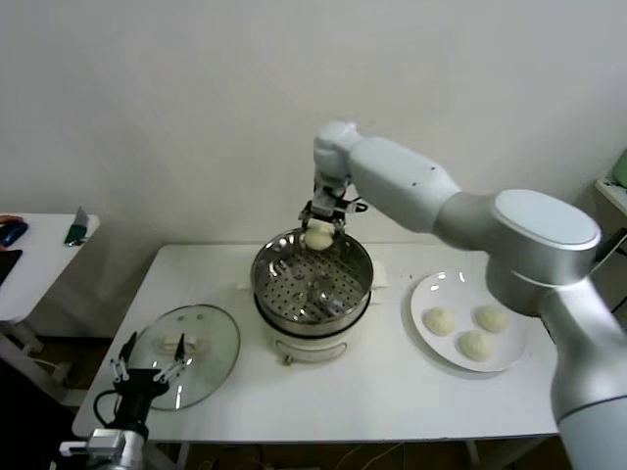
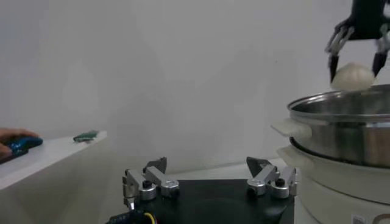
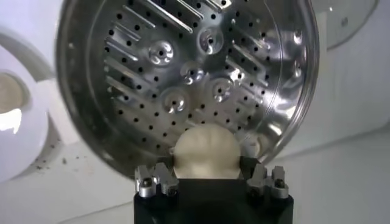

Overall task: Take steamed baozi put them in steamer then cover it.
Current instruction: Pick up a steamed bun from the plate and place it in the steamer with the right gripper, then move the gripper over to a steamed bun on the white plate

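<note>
Right pincer: I see my right pincer (image 1: 321, 227) above the far rim of the steamer, clamped on one steamed baozi (image 1: 319, 236); in the right wrist view the bun (image 3: 204, 152) sits between the fingers (image 3: 156, 180), gripped on both sides.
Held bun: it hangs over the steamer's far edge, above the perforated floor, not resting on it; from the left wrist view it shows just over the steel rim (image 2: 351, 77).
Steamer: the shiny steel basket (image 1: 364, 262) stands near the middle of the bench (image 1: 392, 392) on a white pot base (image 1: 309, 348); I can see no bun on its floor.
Plate: a white plate (image 1: 426, 294) lies on the bench on my right side of the steamer, apart from it, carrying three more buns (image 1: 440, 321).
Cover: the clear glass lid (image 1: 220, 343) lies flat on the bench on my left side of the steamer, its white handle up.
Left pincer: my left pincer (image 1: 149, 370) hovers high at the near edge of the cover, fingers spread wide apart and holding nothing; the left wrist view shows the same gap (image 2: 209, 182).
Side table: a second white table (image 1: 39, 259) stands off to my left with a few small objects on it.
</note>
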